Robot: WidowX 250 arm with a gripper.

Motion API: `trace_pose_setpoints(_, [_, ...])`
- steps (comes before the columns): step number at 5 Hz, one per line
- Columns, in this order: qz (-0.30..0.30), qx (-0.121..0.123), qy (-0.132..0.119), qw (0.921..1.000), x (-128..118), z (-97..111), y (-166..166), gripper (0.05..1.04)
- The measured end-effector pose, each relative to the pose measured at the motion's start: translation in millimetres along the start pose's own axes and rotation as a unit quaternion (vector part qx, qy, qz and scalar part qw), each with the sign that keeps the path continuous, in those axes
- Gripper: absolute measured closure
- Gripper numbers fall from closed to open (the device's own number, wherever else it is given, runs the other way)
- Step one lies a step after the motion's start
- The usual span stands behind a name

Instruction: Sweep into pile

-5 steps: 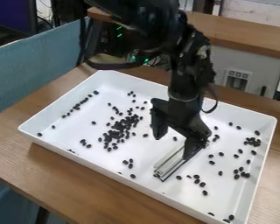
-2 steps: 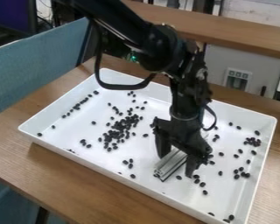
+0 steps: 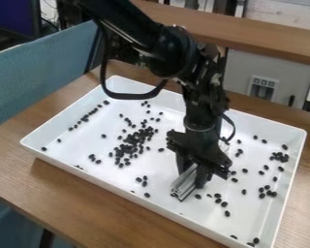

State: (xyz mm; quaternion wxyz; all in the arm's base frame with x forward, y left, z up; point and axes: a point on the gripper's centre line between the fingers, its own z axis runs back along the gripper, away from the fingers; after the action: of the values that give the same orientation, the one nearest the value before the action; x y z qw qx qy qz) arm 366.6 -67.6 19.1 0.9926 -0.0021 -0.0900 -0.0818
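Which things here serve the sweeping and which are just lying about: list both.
For the sweeping: black bean-like pieces, metal bar, white tray, tool.
Just there: wooden table, blue fabric panel, wooden ledge, dark screen.

The camera looks down at a slant from above the near side of the table (image 3: 73,198), facing across the white tray (image 3: 118,181) toward the wooden ledge (image 3: 268,39) beyond, near enough to frame the whole tray fairly closely, with parts of the table around it.
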Motion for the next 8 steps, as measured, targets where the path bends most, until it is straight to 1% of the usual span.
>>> trace_pose_setpoints(1, [0.016,0.007,0.005,0.9998,-2.1,5.0,-7.7,0.7])
trace_pose_setpoints(2, [0.045,-0.011,-0.007,0.9989,2.4,29.3,-43.3,0.7])
trace_pose_setpoints(3, [0.038,-0.041,-0.018,0.9983,20.6,44.2,-77.5,0.7])
trace_pose_setpoints(4, [0.036,-0.045,-0.007,0.9983,31.7,25.3,-86.5,0.7])
trace_pose_setpoints(5, [0.039,-0.055,-0.007,0.9977,32.4,20.2,-88.6,0.7])
trace_pose_setpoints(6, [0.041,-0.068,-0.01,0.9968,38.5,11.4,-90.8,0.7])
trace_pose_setpoints(7, [0.046,-0.069,0.007,0.9965,44.9,2.8,-93.3,0.7])
trace_pose_setpoints(8, [0.047,-0.06,0.02,0.9969,47.4,-4.9,-89.8,0.7])
